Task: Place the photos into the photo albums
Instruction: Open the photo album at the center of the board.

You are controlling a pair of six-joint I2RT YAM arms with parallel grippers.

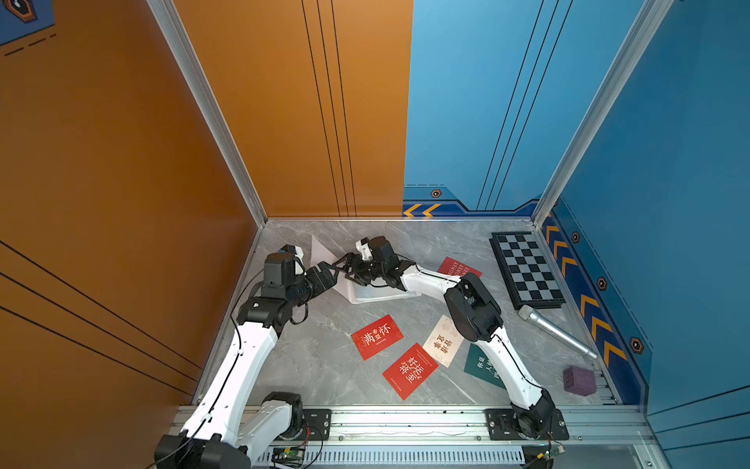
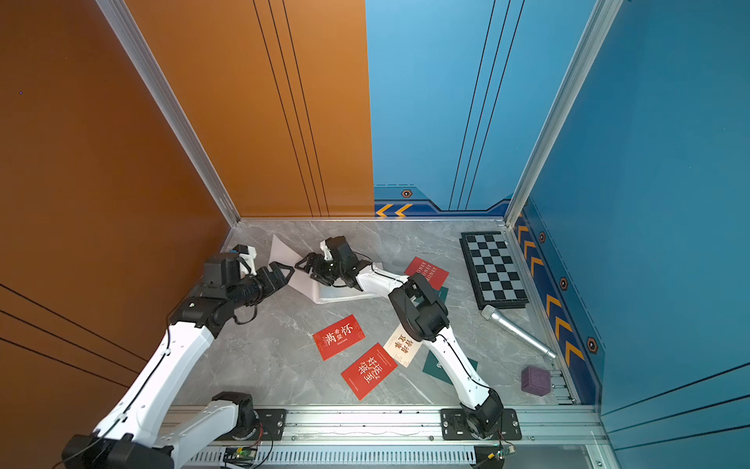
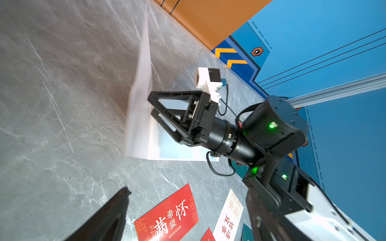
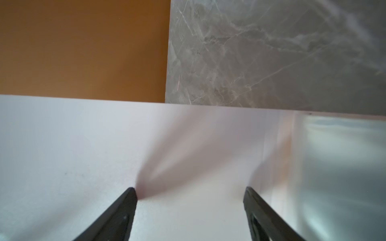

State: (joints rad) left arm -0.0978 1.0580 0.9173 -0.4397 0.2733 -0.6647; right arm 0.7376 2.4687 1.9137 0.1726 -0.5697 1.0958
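The photo album (image 1: 373, 294) lies open near the back wall, its cover (image 1: 320, 253) raised and seemingly touching the spread right gripper (image 1: 347, 269). The left gripper (image 1: 333, 273), also spread, is just beside. 4 photos (image 1: 377, 337) lie nearer, with the checkerboard (image 1: 527, 270) at the right wall and open tabletop (image 1: 308, 365) on the left.

A: Over on the right, a black-and-white checkerboard (image 1: 526, 270) lies flat beside the blue wall (image 1: 669, 203).

B: Just in front of it, a silver microphone (image 1: 558, 331) lies on the grey marble table (image 1: 316, 365). A purple cube (image 1: 579, 379) sits nearer, apart.

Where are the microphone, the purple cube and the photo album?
microphone (image 1: 560, 333): in a top view, middle of its silver handle.
purple cube (image 1: 579, 379): in a top view, its front face.
photo album (image 3: 137, 125): left wrist view, its raised cover.
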